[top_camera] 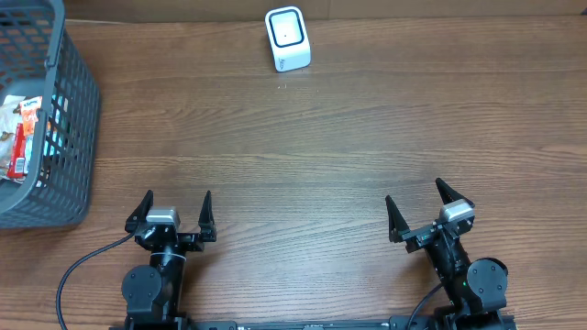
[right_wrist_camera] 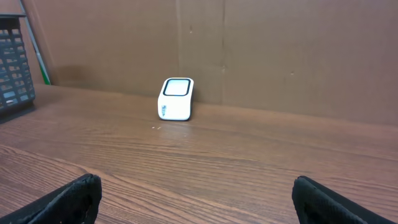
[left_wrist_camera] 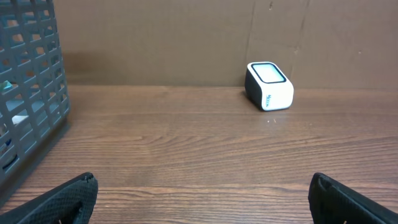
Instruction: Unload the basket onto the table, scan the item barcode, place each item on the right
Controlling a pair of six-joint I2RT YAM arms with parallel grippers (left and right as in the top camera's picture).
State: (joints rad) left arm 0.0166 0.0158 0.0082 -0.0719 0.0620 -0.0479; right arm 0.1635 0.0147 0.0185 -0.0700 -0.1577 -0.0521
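A white barcode scanner (top_camera: 288, 39) with a dark-rimmed window stands at the back of the wooden table; it also shows in the left wrist view as the scanner (left_wrist_camera: 268, 86) and in the right wrist view as the scanner (right_wrist_camera: 176, 98). Packaged items (top_camera: 20, 128), red and white, lie inside a grey basket (top_camera: 69, 110) at the far left. My left gripper (top_camera: 177, 208) rests near the front edge, open and empty. My right gripper (top_camera: 420, 208) is at the front right, open too, with nothing between its fingers. Both are far from the scanner, but only the right one is far from the basket.
The grey mesh basket wall (left_wrist_camera: 31, 93) stands close on the left of the left arm. A brown cardboard wall (right_wrist_camera: 249, 50) runs along the table's back edge. A black cable (top_camera: 83, 266) loops from the left arm's base.
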